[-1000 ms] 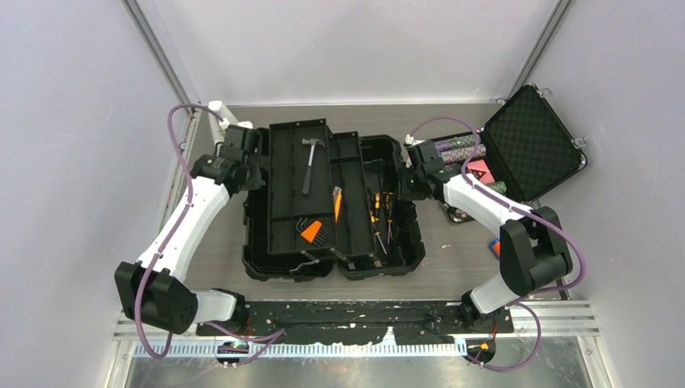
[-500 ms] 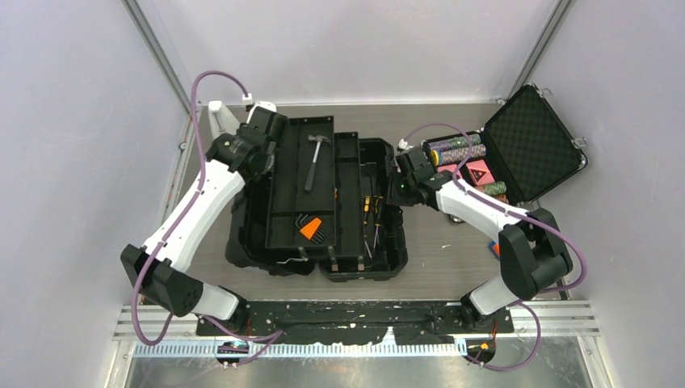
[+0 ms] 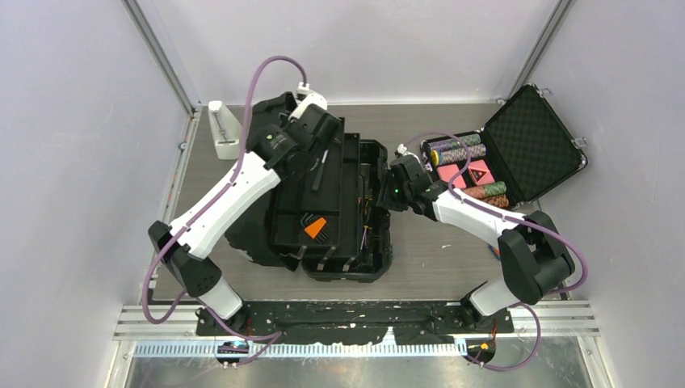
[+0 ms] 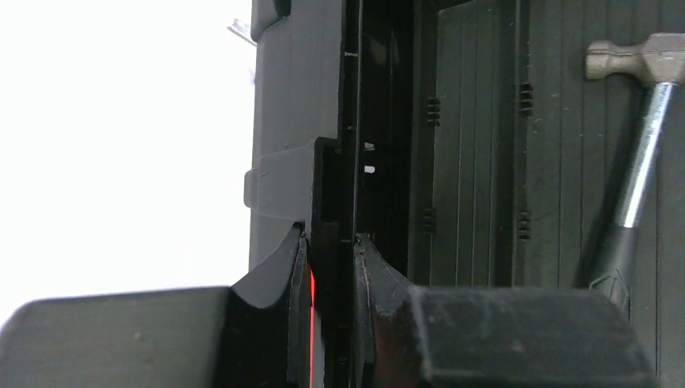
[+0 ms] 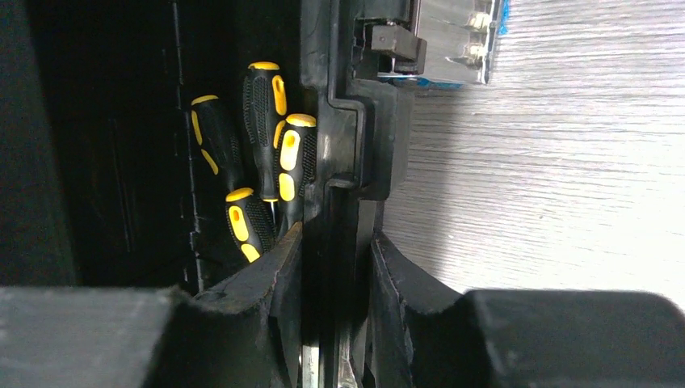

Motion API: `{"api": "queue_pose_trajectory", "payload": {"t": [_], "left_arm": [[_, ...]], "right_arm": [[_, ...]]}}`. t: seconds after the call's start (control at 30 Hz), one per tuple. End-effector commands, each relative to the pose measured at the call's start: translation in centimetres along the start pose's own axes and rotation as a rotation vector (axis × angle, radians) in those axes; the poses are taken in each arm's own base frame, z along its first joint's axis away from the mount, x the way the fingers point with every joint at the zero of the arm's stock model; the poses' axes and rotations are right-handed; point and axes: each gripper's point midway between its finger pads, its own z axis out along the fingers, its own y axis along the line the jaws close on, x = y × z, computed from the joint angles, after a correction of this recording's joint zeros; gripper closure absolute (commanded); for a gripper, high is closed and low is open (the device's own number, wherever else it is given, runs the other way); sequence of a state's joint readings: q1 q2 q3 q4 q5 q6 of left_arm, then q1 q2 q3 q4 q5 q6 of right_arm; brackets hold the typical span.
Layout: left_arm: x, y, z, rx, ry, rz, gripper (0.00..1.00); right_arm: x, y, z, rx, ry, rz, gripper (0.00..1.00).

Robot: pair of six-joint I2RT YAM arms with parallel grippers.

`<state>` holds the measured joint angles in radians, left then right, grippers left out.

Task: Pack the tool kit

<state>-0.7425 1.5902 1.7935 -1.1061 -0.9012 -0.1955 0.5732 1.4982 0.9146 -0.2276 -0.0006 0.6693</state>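
The left end effector [image 4: 331, 242], clamped on the toolbox's [image 3: 347, 242] half farther from the chip case [image 3: 529, 141], has swung that half up toward the case, while the toolbox and the rim-gripping right end effector [image 5: 335, 234] slid away from it.

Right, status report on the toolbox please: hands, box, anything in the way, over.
Left hand shut on toolbox lid edge. Right hand shut on toolbox wall, beside screwdrivers. Lid tilted up, not closed. No obstruction visible.

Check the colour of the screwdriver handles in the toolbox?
The screwdriver handles are black with yellow inserts; the right wrist view shows them best.
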Motion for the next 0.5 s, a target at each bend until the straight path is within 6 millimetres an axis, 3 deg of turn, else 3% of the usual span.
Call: {"api": "queue_pose_trajectory", "payload": {"t": [0.0,0.47], "left_arm": [[-4.3,-1.3,-3.0,0.02,-0.13,-0.032,1.0],[-6.5,-10.5,-7.9,0.239,-0.206,0.016,1.0]], "right_arm": [[-0.8,7.7,-1.8,-0.323,-0.035,0.053,0.65],[-0.1,6.3,-0.8,-0.329,-0.075,0.113,0.65]]}}
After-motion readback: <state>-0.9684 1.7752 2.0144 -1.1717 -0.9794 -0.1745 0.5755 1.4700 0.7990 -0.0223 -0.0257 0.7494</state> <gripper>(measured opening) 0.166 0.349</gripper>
